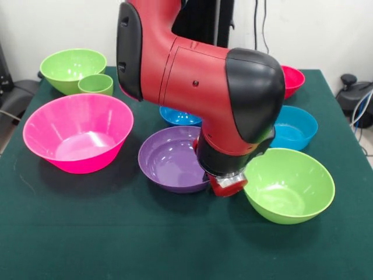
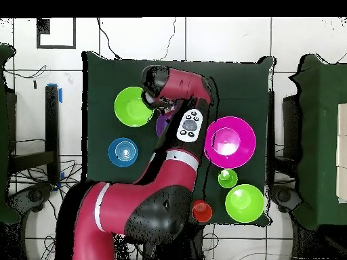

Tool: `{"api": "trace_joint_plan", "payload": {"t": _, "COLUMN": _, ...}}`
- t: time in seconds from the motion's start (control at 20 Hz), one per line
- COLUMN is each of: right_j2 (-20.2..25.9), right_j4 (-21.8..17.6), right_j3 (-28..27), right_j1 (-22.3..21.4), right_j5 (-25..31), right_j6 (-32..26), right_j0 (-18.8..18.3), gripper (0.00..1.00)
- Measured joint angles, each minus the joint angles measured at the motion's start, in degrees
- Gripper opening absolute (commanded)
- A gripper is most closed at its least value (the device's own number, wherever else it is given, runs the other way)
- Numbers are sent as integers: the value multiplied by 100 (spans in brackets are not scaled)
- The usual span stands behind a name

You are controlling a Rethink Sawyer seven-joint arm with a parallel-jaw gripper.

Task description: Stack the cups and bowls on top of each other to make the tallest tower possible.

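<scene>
My gripper [image 1: 227,185] hangs low over the table between the purple bowl [image 1: 171,158] and a lime green bowl [image 1: 288,185]. Whether it is open or shut is hidden by the arm's wrist. The large pink bowl [image 1: 77,133] stands alone and empty at the left. Behind it are a second lime green bowl [image 1: 71,67] and the light green cup [image 1: 96,84], side by side. One blue bowl [image 1: 178,118] shows behind the arm, another [image 1: 296,127] at the right, and the red bowl [image 1: 292,79] at the far right. The orange cup shows in the overhead view. No tower stands.
All things rest on a dark green cloth table [image 1: 116,239]. In the overhead view the arm [image 2: 173,156] crosses the table's middle and covers most of the purple bowl [image 2: 162,126]. Dark chairs [image 2: 318,135] and cables surround the table.
</scene>
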Motion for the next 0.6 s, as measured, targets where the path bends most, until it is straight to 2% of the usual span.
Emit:
{"api": "trace_joint_plan", "payload": {"t": 0.35, "right_j2": 3, "right_j4": -278, "right_j3": 228, "right_j1": -307, "right_j5": -512, "right_j6": -3, "right_j0": 3, "gripper": 0}}
{"api": "trace_joint_plan", "payload": {"t": 0.6, "right_j2": 3, "right_j4": -425, "right_j3": 323, "right_j1": -555, "right_j5": -670, "right_j6": -3, "right_j0": 21, "gripper": 0}}
